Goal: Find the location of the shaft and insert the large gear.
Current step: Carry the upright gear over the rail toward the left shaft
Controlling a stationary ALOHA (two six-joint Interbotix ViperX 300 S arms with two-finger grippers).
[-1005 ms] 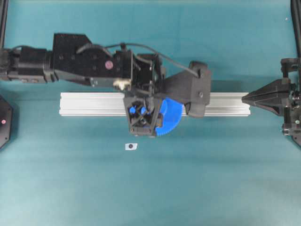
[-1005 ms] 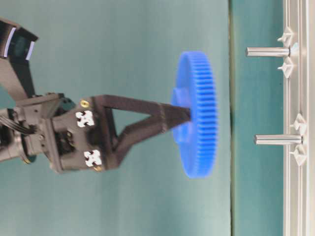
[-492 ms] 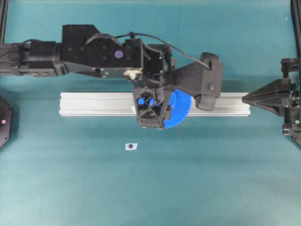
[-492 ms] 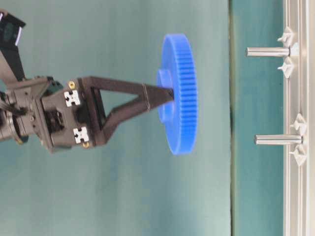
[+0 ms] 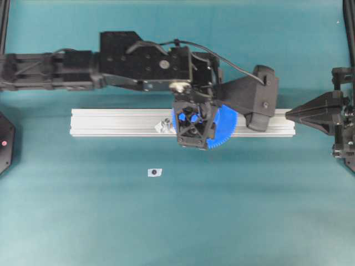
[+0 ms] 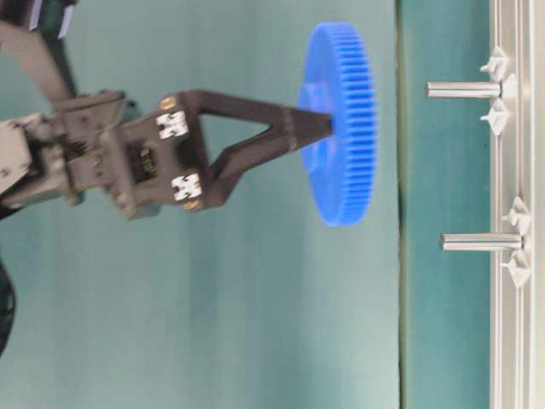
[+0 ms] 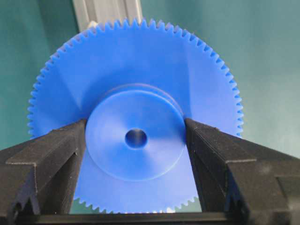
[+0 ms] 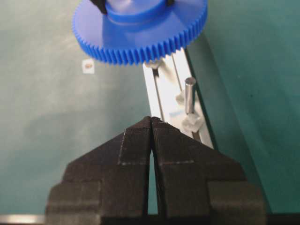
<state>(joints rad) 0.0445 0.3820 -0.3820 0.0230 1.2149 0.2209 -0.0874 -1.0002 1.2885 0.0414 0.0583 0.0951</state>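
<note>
My left gripper (image 5: 194,124) is shut on the raised hub of the large gear (image 5: 222,130), a flat bright-blue toothed wheel. In the left wrist view the fingers (image 7: 56,154) clamp the hub on both sides of the centre hole, and the large gear (image 7: 136,70) fills the view. The large gear (image 6: 341,123) hangs face down above the rail, clear of the pins. The shaft (image 6: 464,89), the taller silvery pin, stands just past the gear's centre; it also shows in the right wrist view (image 8: 189,96). My right gripper (image 8: 151,119) is shut and empty at the rail's right end (image 5: 288,115).
The aluminium rail (image 5: 111,122) lies across the middle of the teal table. A second, shorter pin (image 6: 481,242) stands on it to the left of the gear (image 5: 165,123). A small white tag with a dark spot (image 5: 155,172) lies in front of the rail.
My left arm has carried the gear to the right along the rail, uncovering the shorter pin. The gear rose, then came back down. The right arm has not moved.
</note>
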